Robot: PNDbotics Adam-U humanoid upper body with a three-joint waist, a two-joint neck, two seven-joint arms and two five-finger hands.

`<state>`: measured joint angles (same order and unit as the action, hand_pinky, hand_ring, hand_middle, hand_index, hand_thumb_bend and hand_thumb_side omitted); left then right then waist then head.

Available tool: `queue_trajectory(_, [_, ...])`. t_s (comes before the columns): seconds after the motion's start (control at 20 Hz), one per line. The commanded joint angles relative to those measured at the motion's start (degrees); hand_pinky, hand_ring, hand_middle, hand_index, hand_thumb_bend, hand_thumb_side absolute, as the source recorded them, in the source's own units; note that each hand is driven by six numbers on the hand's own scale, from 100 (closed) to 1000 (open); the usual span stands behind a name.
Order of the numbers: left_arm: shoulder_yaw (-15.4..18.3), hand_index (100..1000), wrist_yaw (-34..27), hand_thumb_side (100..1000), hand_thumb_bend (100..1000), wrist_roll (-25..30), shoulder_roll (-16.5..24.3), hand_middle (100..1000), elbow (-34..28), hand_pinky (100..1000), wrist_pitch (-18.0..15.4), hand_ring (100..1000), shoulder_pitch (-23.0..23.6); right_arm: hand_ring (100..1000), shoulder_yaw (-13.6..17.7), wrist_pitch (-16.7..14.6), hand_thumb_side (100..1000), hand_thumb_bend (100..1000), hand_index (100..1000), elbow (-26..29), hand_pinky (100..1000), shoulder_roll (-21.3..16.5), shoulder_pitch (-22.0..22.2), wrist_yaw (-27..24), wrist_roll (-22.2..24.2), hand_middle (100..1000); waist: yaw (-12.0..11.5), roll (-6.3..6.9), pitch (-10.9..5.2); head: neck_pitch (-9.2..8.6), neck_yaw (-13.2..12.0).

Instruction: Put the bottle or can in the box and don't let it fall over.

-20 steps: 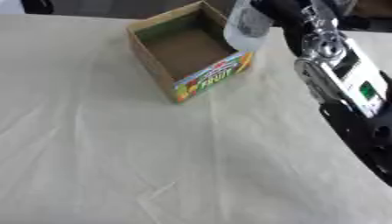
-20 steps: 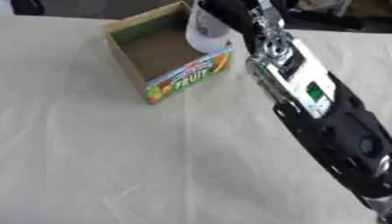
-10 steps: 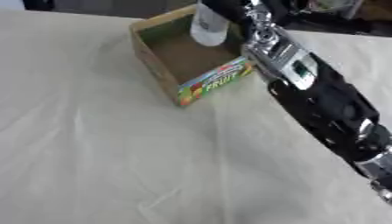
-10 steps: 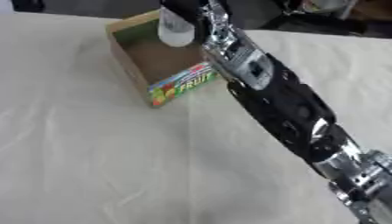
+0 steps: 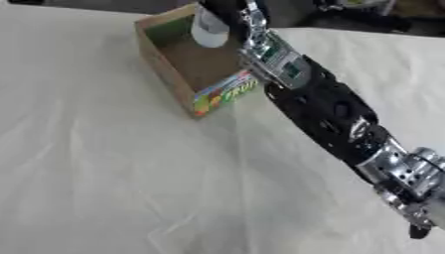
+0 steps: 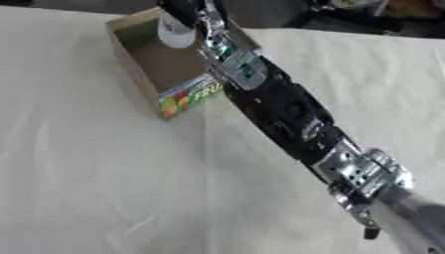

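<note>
1. Since the earlier frame, the right hand (image 5: 228,11) has reached further over the box (image 5: 196,59), carrying the pale bottle (image 5: 208,29) inward.
2. The hand grasps the bottle, which hangs upright above the box's far interior.
3. The box rests on the cream tablecloth (image 5: 104,173).

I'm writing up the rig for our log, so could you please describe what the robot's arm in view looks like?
Only the right arm shows. It is mostly black and glossy, with a silver metal joint of bolted plates near the lower right. A silver section near the wrist bears a small green panel. The right hand is dark and mostly hidden at the top edge.
</note>
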<state>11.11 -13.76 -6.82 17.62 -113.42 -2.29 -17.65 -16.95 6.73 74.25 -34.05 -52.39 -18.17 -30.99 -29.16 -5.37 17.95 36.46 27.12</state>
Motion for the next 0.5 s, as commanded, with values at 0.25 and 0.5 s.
queue_trajectory(0.25, [0.2,715,-0.1,349,476,0.2,1.3,715,-1.2,1000,-0.1,651,-0.6,1000,0.9,0.1,424,100,619,-2.7,1000,-1.1,-1.4,0.5,0.5,1000,-0.3,0.20,-0.64,-2.25,-0.4])
queue_trajectory(0.5, [0.2,715,-0.1,348,477,0.2,1.4,715,-1.2,1000,-0.1,651,-0.6,1000,0.8,1.5,454,100,836,-3.0,1000,-0.9,-0.8,1.6,3.5,1000,-0.1,0.28,-0.81,-2.79,-1.1])
